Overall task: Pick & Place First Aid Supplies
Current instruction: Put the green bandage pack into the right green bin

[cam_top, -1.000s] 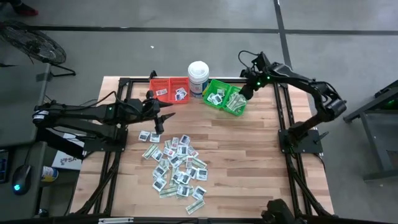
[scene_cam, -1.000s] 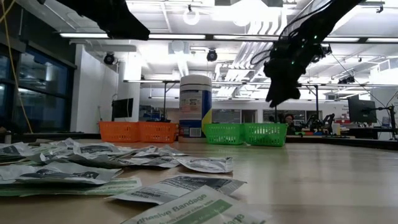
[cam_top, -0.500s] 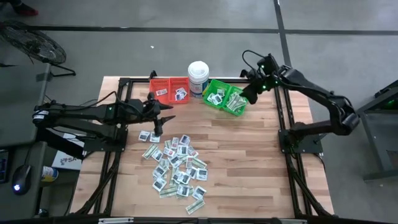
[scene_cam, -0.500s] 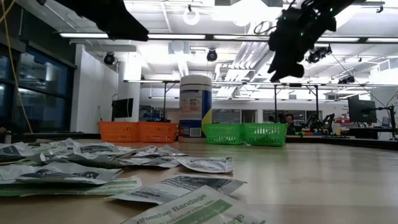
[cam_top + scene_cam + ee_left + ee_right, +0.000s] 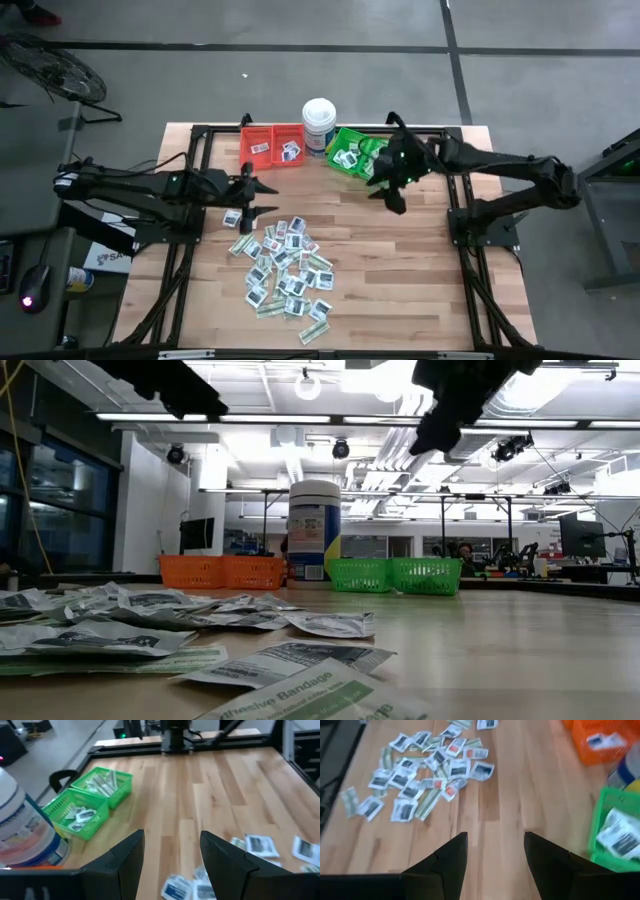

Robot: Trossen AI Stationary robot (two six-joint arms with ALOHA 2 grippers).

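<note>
Nearest to us on the wooden table (image 5: 400, 250) lies the heap of first aid supplies (image 5: 283, 265), square white packets mixed with longer green-and-white strips, spread loose and overlapping toward the front left; in the low view the closest strip (image 5: 300, 700) reads "Adhesive Bandage" in green letters, though its first letter is cut off. Just behind the heap's far left edge we see the left pincer (image 5: 262, 190), fingers spread wide and holding nothing, hanging above the packets. To the right, past the bare middle of the table, the right pincer (image 5: 395, 200) is also wide and empty, over open wood between the heap and the green bin (image 5: 350, 146). Farther back stand the red bin (image 5: 262, 133) and the green bin, each with a few packets already in it, and between them the tall white tub (image 5: 318, 122), whose label we cannot read. We judge the main risk to be in the pile itself: the packets are thin, flat and stacked, so a pincer closing on one may drag two, or slide off and scatter its neighbours. A packet gripped by a corner could also slip free over the bare wood short of a bin, and both arms reaching into the same heap could crowd each other.
</note>
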